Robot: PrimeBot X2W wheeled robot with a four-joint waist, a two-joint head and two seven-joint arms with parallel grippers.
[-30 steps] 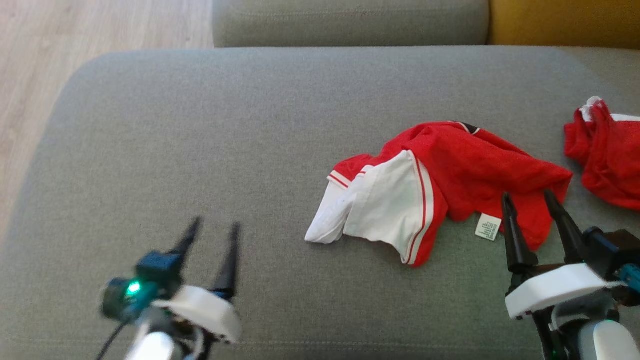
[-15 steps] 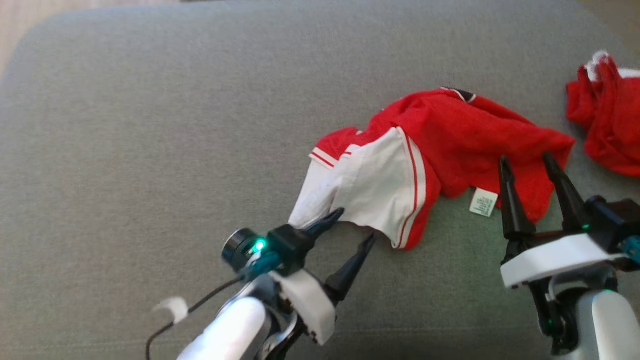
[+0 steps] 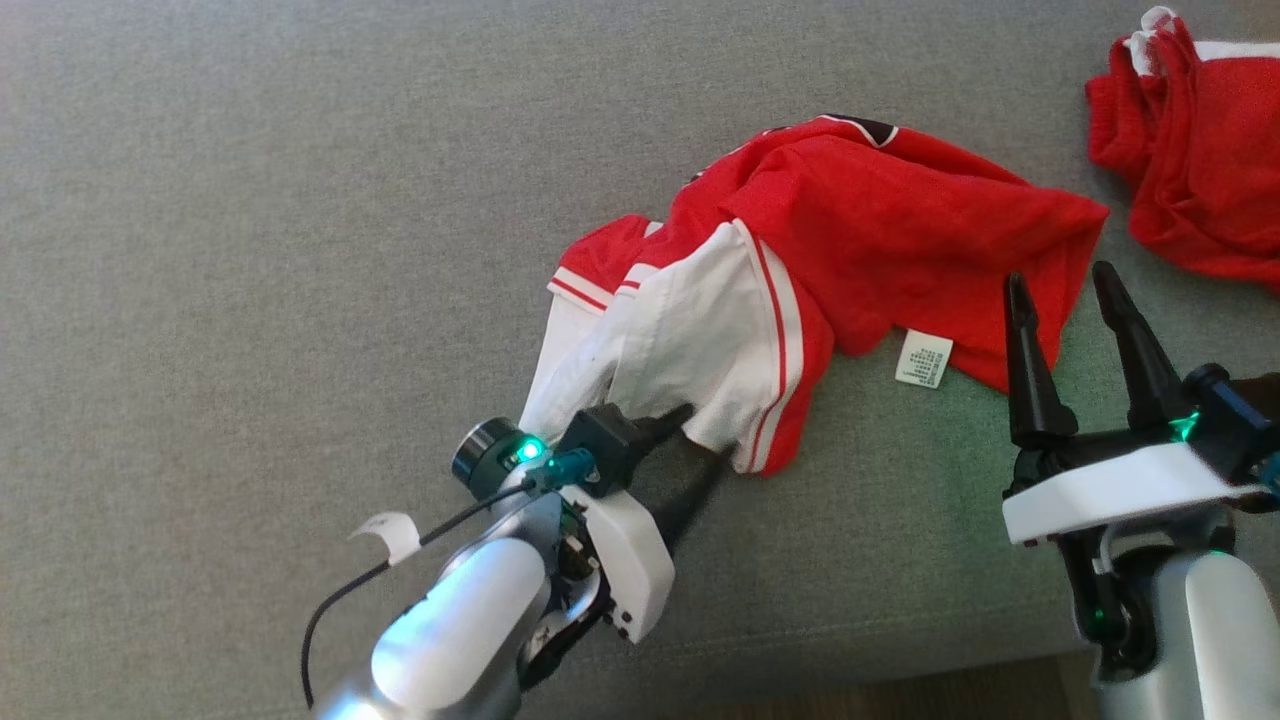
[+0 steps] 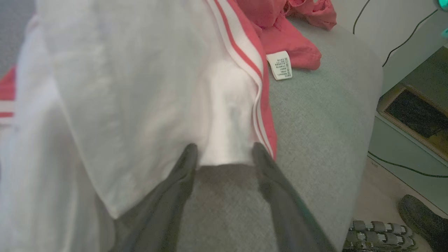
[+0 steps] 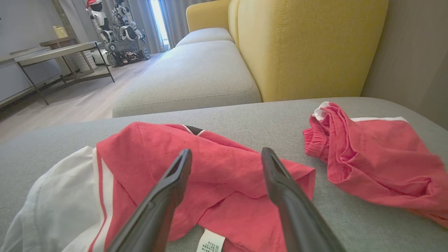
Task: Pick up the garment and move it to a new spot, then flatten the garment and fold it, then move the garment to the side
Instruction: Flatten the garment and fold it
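Left jaws parted, tips at white sleeve hem of garment (image 3: 880,220) | right jaws parted above its crumpled red cloth

A home-style living room: a long grey sofa seat (image 3: 250,200) with a yellow backrest (image 5: 308,45), pale wood floor (image 5: 80,101), curtains (image 5: 182,14) beside a bright window (image 5: 156,17), a metal-legged side table (image 5: 59,50), another robot (image 5: 119,31) standing on wheels near that window, and a loose cable (image 4: 395,162) trailing across the floor
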